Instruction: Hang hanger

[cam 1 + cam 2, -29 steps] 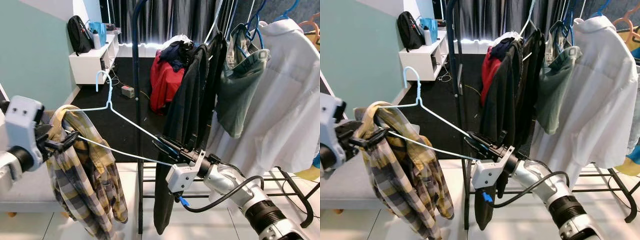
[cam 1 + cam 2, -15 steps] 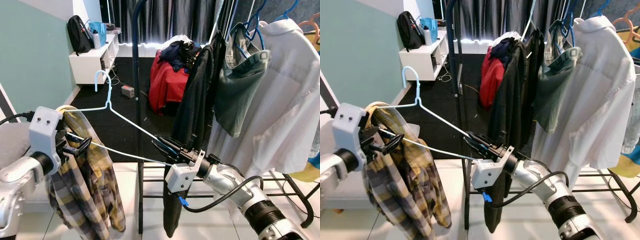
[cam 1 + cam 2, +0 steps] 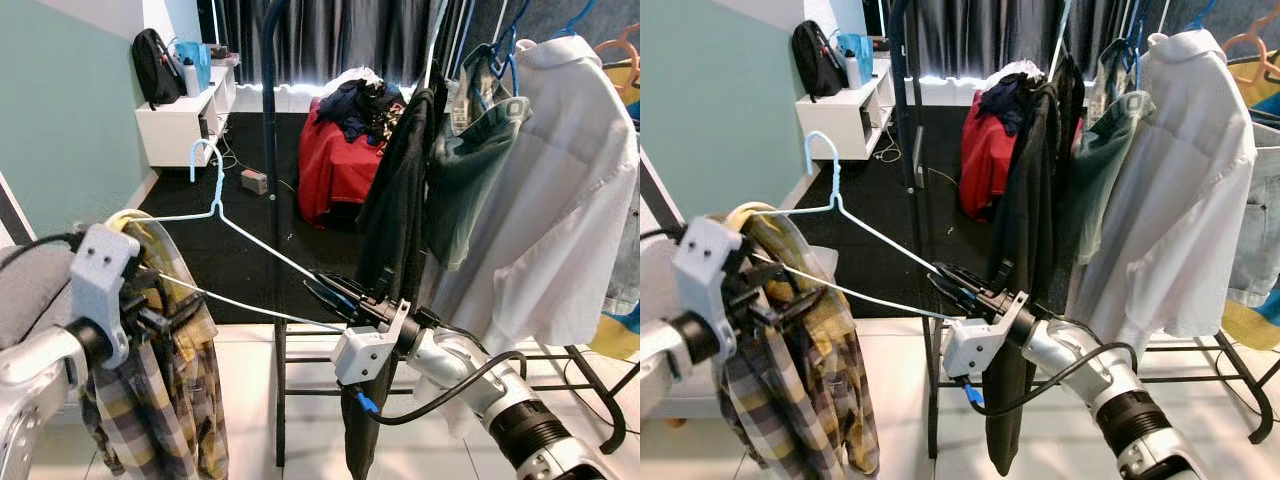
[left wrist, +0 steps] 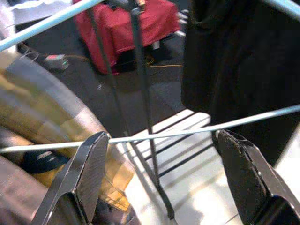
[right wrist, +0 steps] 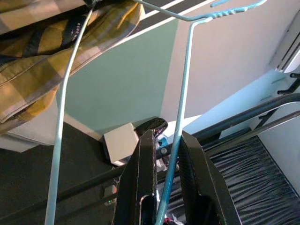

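A light blue wire hanger (image 3: pixel 260 245) stretches across in front of me, its hook (image 3: pixel 205 148) pointing up. A yellow plaid shirt (image 3: pixel 150 400) drapes over its left shoulder and hangs down. My right gripper (image 3: pixel 325 285) is shut on the hanger's right end; the right wrist view shows the wire pinched between its fingers (image 5: pixel 145 178). My left gripper (image 4: pixel 161 136) is open at the shirt end. The hanger's lower wire runs across the gap between its wide-spread fingers (image 4: pixel 89 173), and the shirt lies close beside them.
A black clothes rack pole (image 3: pixel 270 150) stands just behind the hanger. A black garment (image 3: pixel 395 220), grey-green shorts (image 3: pixel 470 170) and a white shirt (image 3: pixel 550 200) hang on the rack. A red cloth covers a piece of furniture on the dark carpet; a white shelf (image 3: pixel 185 115) stands far left.
My left arm has swung in to the right and down along the shirt. The plaid shirt now hangs lower. The black garment has swayed. The right gripper has kept its hold.
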{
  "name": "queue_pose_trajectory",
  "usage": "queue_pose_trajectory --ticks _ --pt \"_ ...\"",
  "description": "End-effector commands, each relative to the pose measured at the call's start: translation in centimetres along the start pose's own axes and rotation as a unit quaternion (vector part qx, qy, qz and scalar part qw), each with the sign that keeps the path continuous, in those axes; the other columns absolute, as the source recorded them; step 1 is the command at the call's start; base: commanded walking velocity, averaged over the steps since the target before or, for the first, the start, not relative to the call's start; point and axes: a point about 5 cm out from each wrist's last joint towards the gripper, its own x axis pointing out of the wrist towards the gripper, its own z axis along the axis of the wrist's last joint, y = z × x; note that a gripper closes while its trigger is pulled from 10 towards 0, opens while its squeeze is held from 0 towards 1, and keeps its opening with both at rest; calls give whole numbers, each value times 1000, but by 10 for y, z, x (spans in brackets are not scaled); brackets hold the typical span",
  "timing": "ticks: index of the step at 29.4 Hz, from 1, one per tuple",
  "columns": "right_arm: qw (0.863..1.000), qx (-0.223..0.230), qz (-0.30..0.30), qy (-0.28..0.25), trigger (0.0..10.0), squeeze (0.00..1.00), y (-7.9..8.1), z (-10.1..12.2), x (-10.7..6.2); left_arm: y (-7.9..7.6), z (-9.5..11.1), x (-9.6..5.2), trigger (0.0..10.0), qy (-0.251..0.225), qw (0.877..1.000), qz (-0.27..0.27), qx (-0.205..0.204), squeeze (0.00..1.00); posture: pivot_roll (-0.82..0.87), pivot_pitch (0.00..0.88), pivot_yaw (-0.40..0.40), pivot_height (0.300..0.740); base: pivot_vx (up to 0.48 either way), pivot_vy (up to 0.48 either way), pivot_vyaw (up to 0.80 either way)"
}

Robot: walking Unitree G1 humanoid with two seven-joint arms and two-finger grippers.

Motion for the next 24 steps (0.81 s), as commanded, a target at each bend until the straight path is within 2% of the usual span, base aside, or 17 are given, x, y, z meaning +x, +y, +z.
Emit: queue_pose_trajectory --ticks 1,3,4,5,6,7,10,11,15,17,19,24 --pt "999 -2 -46 -23 10000 0 -14 6 5 7 6 -7 10000 -5 999 25 27 0 65 102 11 740 0 0 0" --pt "999 -2 -47 -23 10000 0 -14 6 4 27 11 -12 10000 -21 993 104 49 0 67 100 10 740 0 0 0" --pt "999 -2 -47 -23 10000 0 -14 6 4 27 11 -12 10000 -21 993 104 49 0 67 100 10 740 0 0 0" --pt "999 -2 -46 -23 10000 0 -13 6 4 35 14 -14 10000 -32 989 134 57 0 66 98 10 740 0 0 0" --pt "999 -2 -45 -23 10000 0 -13 6 4 50 25 -19 10000 -77 975 203 56 0 64 95 14 740 0 0 0" --pt "999 -3 -45 -23 10000 0 -13 6 4 53 28 -21 10000 -91 971 214 57 0 61 93 15 740 0 0 0" --pt "999 -4 -46 -22 10000 0 -13 5 4 50 30 -23 10000 -100 974 195 54 0 62 89 16 740 0 0 0" --pt "999 -4 -45 -21 10000 0 -14 4 3 45 24 -24 10000 -81 980 176 53 0 62 89 16 740 0 0 0" --pt "999 -5 -44 -21 10000 0 -13 4 2 42 11 -21 10000 -44 983 172 51 0 62 84 13 740 0 0 0" --pt "999 -5 -44 -21 10000 0 -13 4 2 42 11 -21 10000 -44 983 172 51 0 62 84 13 740 0 0 0" --pt "999 -4 -44 -22 10000 0 -12 5 2 36 -4 -14 10000 -22 986 160 32 0 54 80 17 740 0 0 0" --pt "999 -5 -44 -22 10000 0 -13 5 2 36 -9 -11 10000 -22 985 169 29 0 55 81 16 740 0 0 0"
